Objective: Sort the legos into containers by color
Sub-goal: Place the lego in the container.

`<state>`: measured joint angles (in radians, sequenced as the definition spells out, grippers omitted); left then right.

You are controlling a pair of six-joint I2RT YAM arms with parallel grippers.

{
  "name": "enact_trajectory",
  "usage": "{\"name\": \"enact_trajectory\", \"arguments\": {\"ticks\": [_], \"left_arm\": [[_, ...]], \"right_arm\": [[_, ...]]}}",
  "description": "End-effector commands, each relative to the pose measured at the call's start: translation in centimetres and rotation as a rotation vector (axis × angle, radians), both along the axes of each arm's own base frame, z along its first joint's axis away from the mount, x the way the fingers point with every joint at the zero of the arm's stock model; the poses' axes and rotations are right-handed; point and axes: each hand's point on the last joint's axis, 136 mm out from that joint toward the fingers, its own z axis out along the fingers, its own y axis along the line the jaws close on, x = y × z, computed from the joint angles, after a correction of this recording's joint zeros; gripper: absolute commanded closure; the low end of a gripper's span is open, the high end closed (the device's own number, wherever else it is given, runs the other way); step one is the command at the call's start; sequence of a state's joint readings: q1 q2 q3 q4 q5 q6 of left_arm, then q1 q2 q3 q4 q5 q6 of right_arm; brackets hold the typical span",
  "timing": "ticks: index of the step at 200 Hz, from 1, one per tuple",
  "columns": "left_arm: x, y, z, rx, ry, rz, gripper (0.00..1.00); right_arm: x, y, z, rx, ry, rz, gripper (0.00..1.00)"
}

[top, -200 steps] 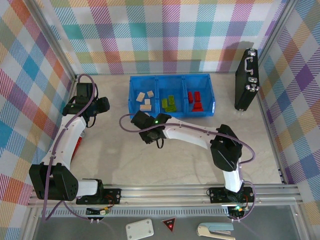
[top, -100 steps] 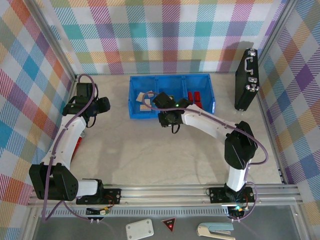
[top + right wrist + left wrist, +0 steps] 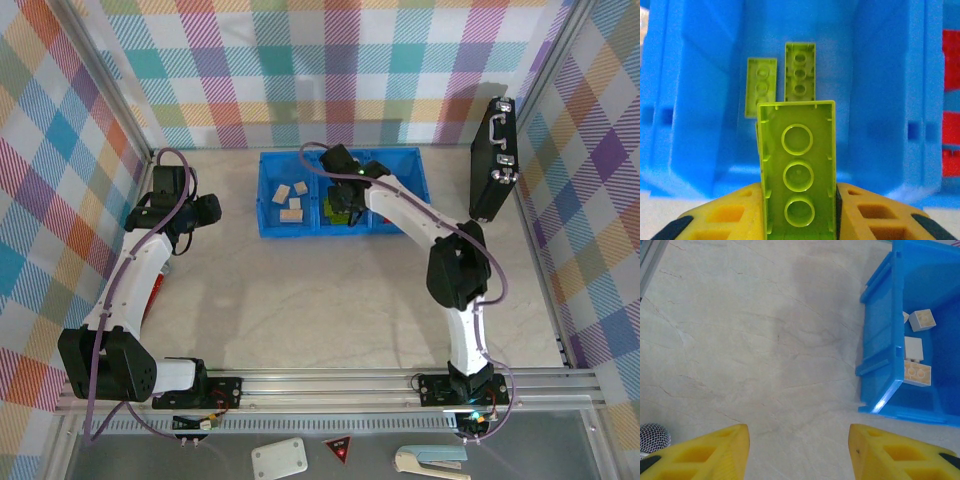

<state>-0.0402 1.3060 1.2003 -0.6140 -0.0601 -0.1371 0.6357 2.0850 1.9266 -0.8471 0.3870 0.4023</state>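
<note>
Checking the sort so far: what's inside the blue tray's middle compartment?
Three lime green bricks lie flat on its floor. A fourth green brick, pinched by the right fingers, hides the near floor.

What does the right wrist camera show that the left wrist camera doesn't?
Right wrist: the right gripper is clamped on a green brick, facing a compartment of the blue tray where three more green bricks lie. Red bricks sit in the next compartment.
Left wrist: the left gripper is open over bare table, with tan bricks in an end compartment and a grey mesh ball at the corner.
Shared: the blue tray and yellow fingers.
</note>
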Motion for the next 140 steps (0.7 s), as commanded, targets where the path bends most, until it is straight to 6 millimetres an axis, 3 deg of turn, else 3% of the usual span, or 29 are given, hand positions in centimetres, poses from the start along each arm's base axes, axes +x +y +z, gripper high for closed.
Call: {"name": "enact_trajectory", "arguments": {"ticks": [1, 74, 140], "left_arm": [[0.1, 0.2, 1.0, -0.015, -0.032, 0.001, 0.45], [0.2, -0.1, 0.4, -0.026, -0.017, -0.009, 0.45], [0.4, 0.0, -0.2, -0.021, 0.005, -0.003, 0.45]], "right_arm": [[1.6, -0.9, -0.4, -0.088, -0.011, 0.000, 0.65], [7.9, -0.7, -1.9, -0.258, -0.133, 0.003, 0.65], [11.1, -0.9, -3.8, -0.296, -0.221, -0.010, 0.65]]}}
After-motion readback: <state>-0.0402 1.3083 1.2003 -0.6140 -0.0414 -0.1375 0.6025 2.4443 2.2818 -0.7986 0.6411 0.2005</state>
